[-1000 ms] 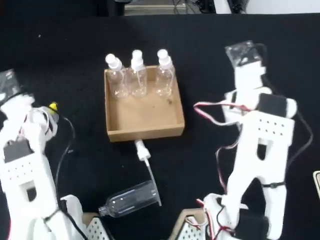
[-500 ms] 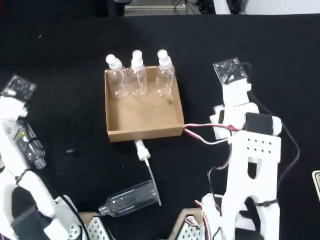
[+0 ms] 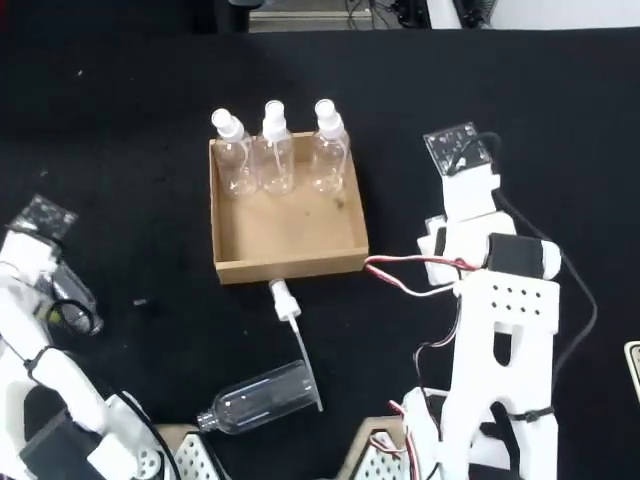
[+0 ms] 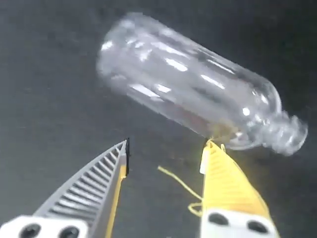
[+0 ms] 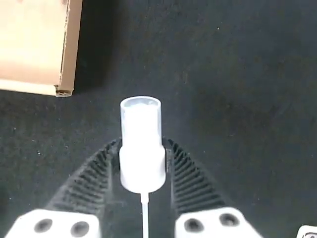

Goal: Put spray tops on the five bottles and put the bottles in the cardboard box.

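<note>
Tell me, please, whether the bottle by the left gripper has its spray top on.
Off: the bottle lies on its side with a bare, open neck, just ahead of the open left gripper.

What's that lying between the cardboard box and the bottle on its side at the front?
A loose spray top, its thin tube reaching toward the bottle, close by the cardboard box. The high view shows it.
</note>
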Robot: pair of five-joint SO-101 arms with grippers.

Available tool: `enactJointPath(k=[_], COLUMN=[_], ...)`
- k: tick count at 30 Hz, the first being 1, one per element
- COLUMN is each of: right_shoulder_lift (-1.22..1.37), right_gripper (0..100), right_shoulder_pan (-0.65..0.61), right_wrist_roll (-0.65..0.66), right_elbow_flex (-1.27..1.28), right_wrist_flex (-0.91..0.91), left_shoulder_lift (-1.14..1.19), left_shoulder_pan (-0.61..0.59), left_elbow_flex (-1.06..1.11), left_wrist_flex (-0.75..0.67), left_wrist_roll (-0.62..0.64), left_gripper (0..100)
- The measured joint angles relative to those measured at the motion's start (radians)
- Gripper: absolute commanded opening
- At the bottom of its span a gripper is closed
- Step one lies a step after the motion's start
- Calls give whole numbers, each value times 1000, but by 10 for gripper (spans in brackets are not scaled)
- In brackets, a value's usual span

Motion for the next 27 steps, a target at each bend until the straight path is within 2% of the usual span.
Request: enactJointPath(k=[4,13,18,21,24,27], right_shoulder_lift=[0,0,0,0,0,0], right_gripper=[11,11,11,11,11,11], right_shoulder_pan=[0,0,0,0,0,0], right_wrist_roll=[0,0,0,0,0,0], right_elbow_flex=[0,0,0,0,0,0], right_wrist_flex=[0,0,0,0,0,0], left_shoulder_lift=[0,0,0,-9,-72,-141], left_shoulder_pan=[29,207,256,256,256,256], left_elbow_flex=[35,35,35,29,-57,-183], left_wrist_flex=[0,0,0,28,135,258], left_wrist_roll=[8,371,483,505,503,377], left_gripper=[227,227,227,230,232,232])
